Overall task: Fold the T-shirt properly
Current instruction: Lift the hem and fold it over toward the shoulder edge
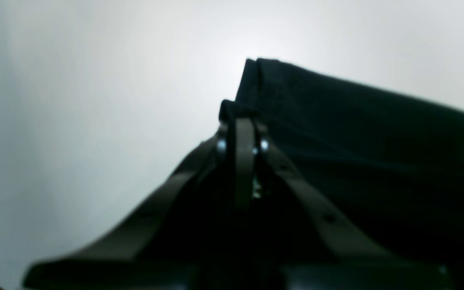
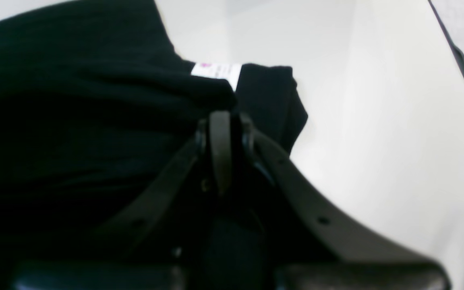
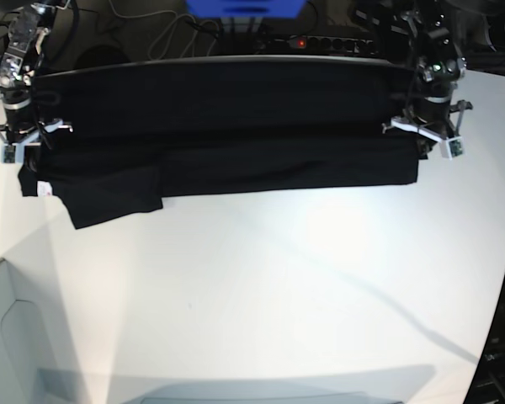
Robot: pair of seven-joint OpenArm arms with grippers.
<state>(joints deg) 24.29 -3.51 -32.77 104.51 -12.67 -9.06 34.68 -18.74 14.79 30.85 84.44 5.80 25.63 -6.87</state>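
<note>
The black T-shirt (image 3: pixel 227 139) is stretched out in a long band across the top of the white table (image 3: pixel 269 295), with one flap hanging down a bit lower at the left of the base view and a little white tag (image 2: pixel 216 71) poking out near that end. The left gripper (image 1: pixel 243 121), up at the right of the base view, has its jaws pinched together on a fold at the shirt's edge. The right gripper (image 2: pixel 222 121), at the upper left, is clamped on the cloth too, just below the tag in the wrist view.
</note>
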